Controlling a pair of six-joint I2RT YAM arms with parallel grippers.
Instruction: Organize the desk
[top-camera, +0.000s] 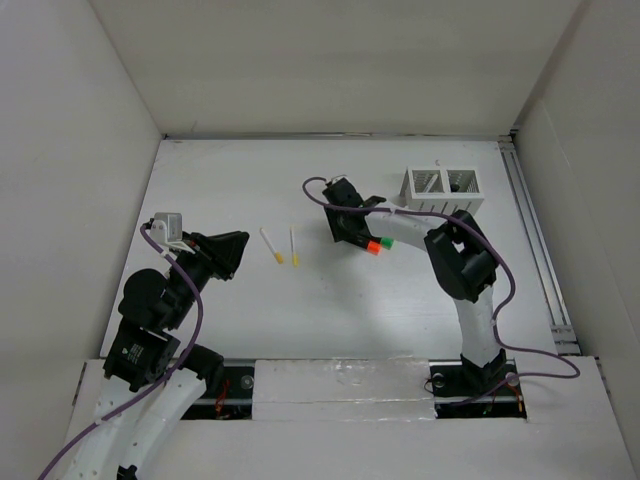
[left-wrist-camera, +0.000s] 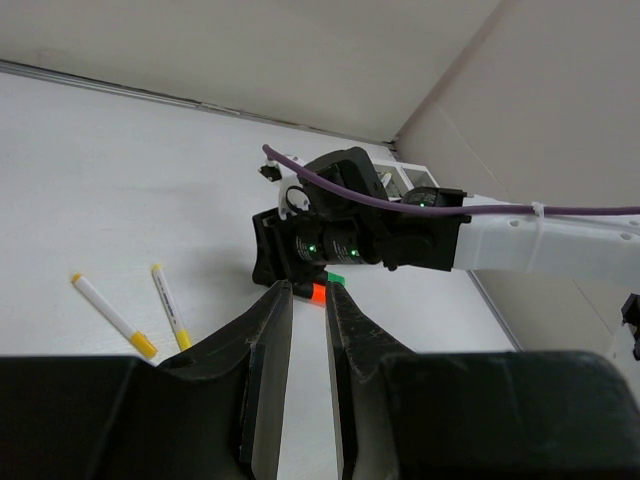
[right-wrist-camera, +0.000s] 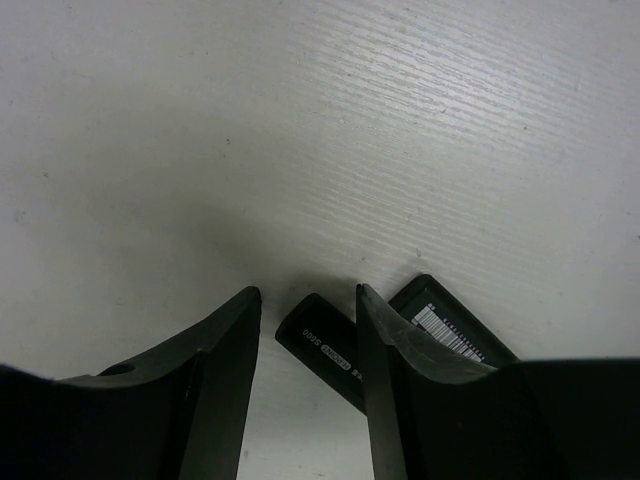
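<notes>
Right wrist view: right gripper (right-wrist-camera: 307, 293) released low over the white bench (right-wrist-camera: 400, 120), its fingers either side of one dark marker (right-wrist-camera: 320, 345), a second marker (right-wrist-camera: 450, 325) just outside its right finger. Left gripper (left-wrist-camera: 308, 286) is barely parted and empty, with yellow-tipped pens (left-wrist-camera: 170, 305) ahead to its left.

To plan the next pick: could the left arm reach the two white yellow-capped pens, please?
Probably yes: only bare white desk lies between the left gripper and the pens; the right gripper sits beyond.
</notes>
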